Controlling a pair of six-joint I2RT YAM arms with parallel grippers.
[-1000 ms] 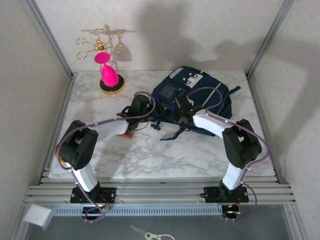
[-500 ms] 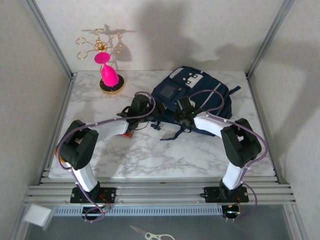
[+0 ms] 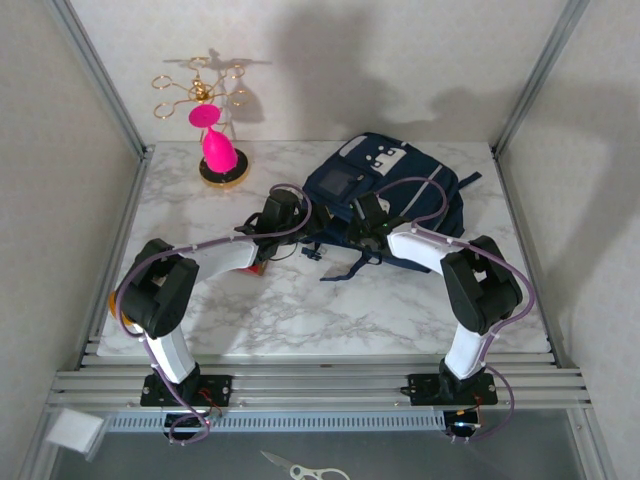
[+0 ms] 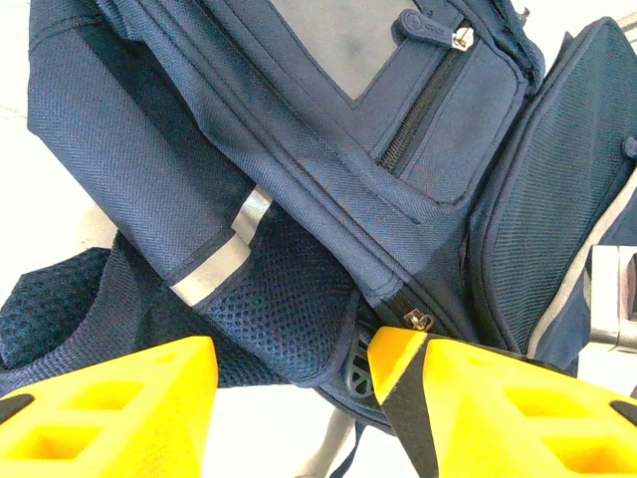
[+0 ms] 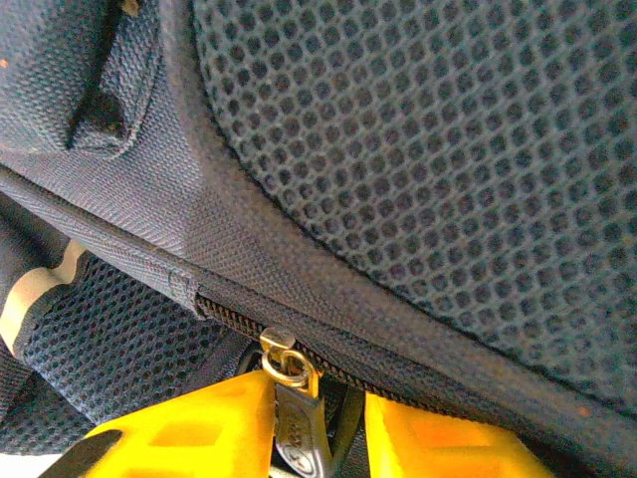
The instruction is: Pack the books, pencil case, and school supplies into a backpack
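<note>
The navy backpack [image 3: 400, 175] lies flat at the table's back right. My left gripper [image 3: 305, 215] is at its near-left edge and stands open. Its yellow fingers [image 4: 119, 398] flank the end of a mesh strap [image 4: 289, 309] without pinching it. My right gripper [image 3: 358, 218] is at the backpack's near edge. In the right wrist view the black zipper pull [image 5: 299, 433] hangs between my narrowly open right gripper [image 5: 317, 393], resting against the left finger, with a gap to the right finger. A red box [image 3: 259, 268] peeks from under my left forearm. Books and pencil case are out of view.
A gold stand with a pink piece [image 3: 218, 150] occupies the back left corner. Loose dark straps [image 3: 345, 265] trail from the backpack toward the table's middle. Scissors [image 3: 300, 467] lie below the front rail. Frame posts rise at both back corners.
The right gripper has shifted slightly right along the backpack's near edge and its jaws have narrowed around the zipper pull. The left arm has stayed put.
</note>
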